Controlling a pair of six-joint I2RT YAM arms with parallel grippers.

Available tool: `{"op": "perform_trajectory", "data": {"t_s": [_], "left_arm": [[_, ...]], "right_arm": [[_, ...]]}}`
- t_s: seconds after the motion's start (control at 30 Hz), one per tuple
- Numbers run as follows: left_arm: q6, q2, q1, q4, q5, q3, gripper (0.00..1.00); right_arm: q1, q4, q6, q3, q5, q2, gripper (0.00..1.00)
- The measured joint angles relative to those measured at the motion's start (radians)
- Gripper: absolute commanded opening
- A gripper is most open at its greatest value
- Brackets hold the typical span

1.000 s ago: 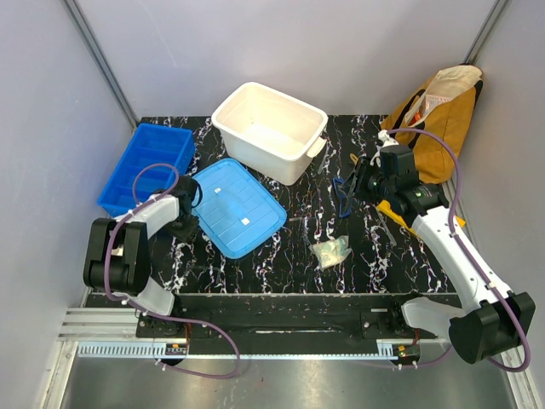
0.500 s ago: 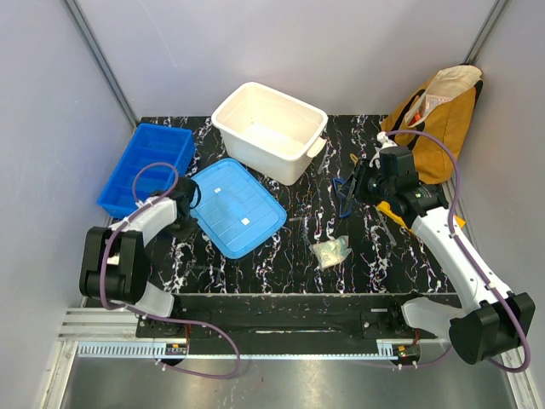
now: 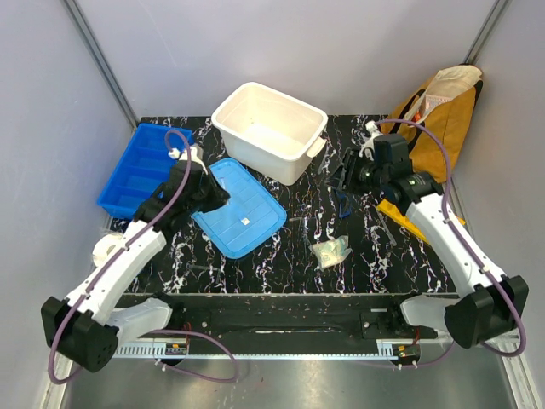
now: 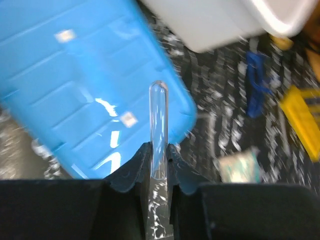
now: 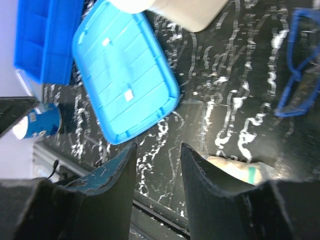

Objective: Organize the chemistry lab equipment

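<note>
L gripper [image 4: 159, 151]: jaws nipped tight on 1 clear tube [image 4: 158, 115], gripped low so its rounded end sticks out fwd. Carried above blue lid [image 4: 75, 75], prob. bound for yellow rack [image 4: 302, 117] across the table. R gripper [image 5: 157, 147]: approx. half open, empty, hovering near blue-rimmed glasses [image 5: 304, 60], likely next to take L gripper's tube. Pale wad [image 5: 235, 167] lies loose on tabletop below it

The tub [image 3: 281, 162] is sitting at the back of your table [image 3: 281, 264], with the lid [image 3: 247, 213] lying before it, leftward, and the divided tray [image 3: 119, 183] further left. The safety glasses [image 3: 343, 194] are lying right of the tub, the wad [image 3: 330, 250] nearer you, the rack [image 3: 390, 209] right of both.
</note>
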Motion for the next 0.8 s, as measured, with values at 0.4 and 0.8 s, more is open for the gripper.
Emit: {"op": "perform_trajectory", "data": {"t_s": [0.4, 0.8], "left_arm": [[0.267, -0.155, -0.091, 0.285, 0.536, -0.187, 0.08], [0.394, -0.132, -0.134, 0.279, 0.692, -0.190, 0.08]], "right_arm": [[0.126, 0.132, 0.066, 0.072, -0.441, 0.201, 0.53], [0.277, 0.115, 0.062, 0.254, -0.565, 0.394, 0.53]]}}
